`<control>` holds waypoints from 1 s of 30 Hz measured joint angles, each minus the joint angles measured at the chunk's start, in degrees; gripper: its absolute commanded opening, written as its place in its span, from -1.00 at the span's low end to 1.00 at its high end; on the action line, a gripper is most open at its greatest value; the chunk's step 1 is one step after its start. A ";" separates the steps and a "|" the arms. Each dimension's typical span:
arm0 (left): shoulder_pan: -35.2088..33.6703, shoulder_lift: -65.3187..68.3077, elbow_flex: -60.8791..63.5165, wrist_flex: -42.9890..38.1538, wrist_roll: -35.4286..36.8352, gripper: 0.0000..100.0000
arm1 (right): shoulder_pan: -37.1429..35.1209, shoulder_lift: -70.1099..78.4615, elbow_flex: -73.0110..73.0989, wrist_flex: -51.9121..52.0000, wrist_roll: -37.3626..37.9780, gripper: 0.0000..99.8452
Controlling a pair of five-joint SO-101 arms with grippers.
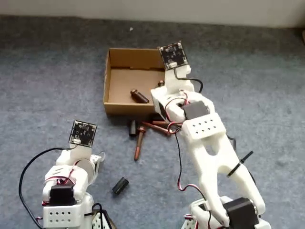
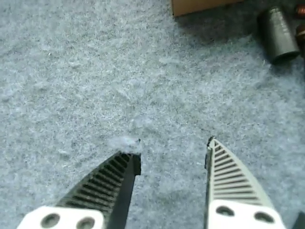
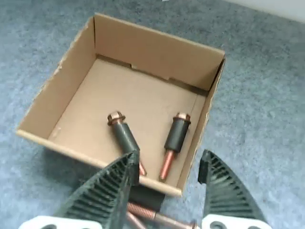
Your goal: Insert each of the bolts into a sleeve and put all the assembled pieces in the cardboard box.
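Apparently between pieces, with nothing gripped. Right pincer (image 3: 169,157) partly open and empty over the front edge of the cardboard box (image 1: 124,109), upper centre. Left pincer (image 2: 174,142) open and empty, lower left. Inside: two assembled pieces (image 3: 125,137). Loose on the grey carpet (image 1: 47,71): two sleeves (image 1: 120,185), seemingly three bolts (image 1: 139,142). Next calls for gripping a bolt.
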 measured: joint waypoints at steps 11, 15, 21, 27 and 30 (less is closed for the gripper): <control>-4.04 0.00 0.00 -2.11 0.00 -0.53 | -11.96 -0.09 -0.09 10.99 -13.80 -0.62; -4.04 0.00 0.00 -2.11 0.00 -0.53 | -13.63 7.12 -0.18 7.30 -16.97 -0.62; -4.04 0.00 0.00 -2.11 0.00 -0.53 | -15.65 19.34 -3.60 6.07 -18.20 -0.62; -4.04 0.09 0.26 -2.29 0.00 -0.53 | -17.23 25.67 -6.59 5.80 -18.20 -0.62; -4.04 0.09 0.26 -2.46 0.00 -0.53 | -17.32 27.52 -8.44 5.80 -18.20 -0.62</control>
